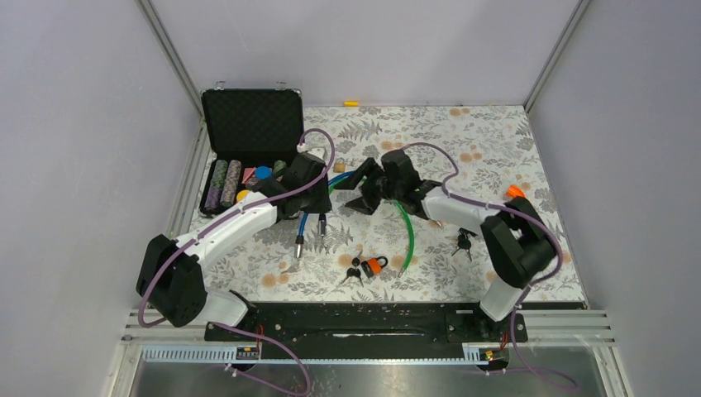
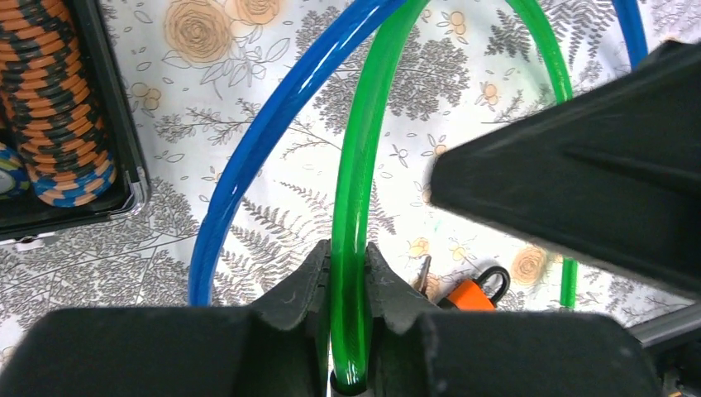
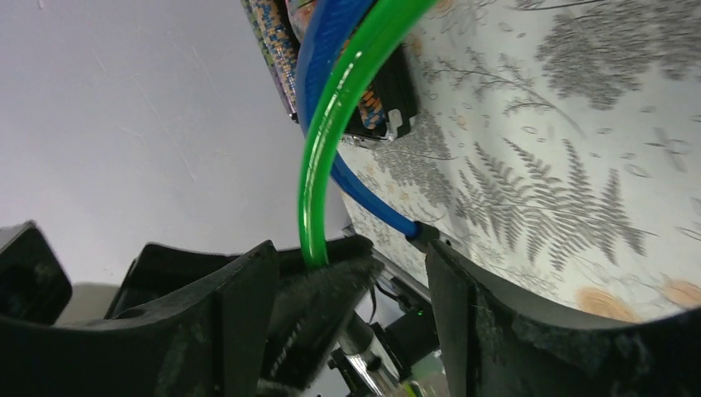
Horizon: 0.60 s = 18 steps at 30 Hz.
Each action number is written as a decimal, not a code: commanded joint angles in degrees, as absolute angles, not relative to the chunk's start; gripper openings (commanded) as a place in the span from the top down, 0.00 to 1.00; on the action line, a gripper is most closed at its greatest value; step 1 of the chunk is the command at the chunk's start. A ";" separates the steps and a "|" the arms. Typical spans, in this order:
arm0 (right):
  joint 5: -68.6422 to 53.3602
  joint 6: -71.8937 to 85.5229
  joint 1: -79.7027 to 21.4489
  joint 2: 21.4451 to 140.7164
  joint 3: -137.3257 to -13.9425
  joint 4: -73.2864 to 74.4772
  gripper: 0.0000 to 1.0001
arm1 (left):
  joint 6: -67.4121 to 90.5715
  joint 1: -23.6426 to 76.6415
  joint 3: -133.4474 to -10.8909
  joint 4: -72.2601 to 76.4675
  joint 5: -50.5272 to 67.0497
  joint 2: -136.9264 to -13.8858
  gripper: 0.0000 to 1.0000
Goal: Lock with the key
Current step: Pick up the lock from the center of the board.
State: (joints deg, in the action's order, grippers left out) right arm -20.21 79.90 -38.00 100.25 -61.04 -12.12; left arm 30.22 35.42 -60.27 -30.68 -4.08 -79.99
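1. Left gripper (image 2: 347, 252) is clamped tight on the green cable (image 2: 364, 149), which rises between its fingers and loops away.
2. Right gripper (image 3: 347, 248) stands wide open with nothing in its hold, its jaws on either side of the left fingertips and the cable.
3. Both grippers meet over the middle of the counter (image 1: 496, 149). From there the cable arcs toward the near edge, and its free end lies just beside the padlock (image 1: 374, 265).
4. Orange, the padlock lies near the middle of the near edge, with keys (image 1: 354, 271) just to its left.
5. Blue cable (image 2: 256, 149) curves alongside the green one.
6. Other keys (image 1: 463, 241) lie toward the right edge.
7. Case (image 1: 248, 124) stands open in the far left corner, holding chips (image 2: 58, 107).
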 commanded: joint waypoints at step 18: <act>2.52 49.49 -29.79 71.09 -44.93 10.41 0.32 | 43.40 20.57 -58.36 -13.02 40.37 -76.97 1.00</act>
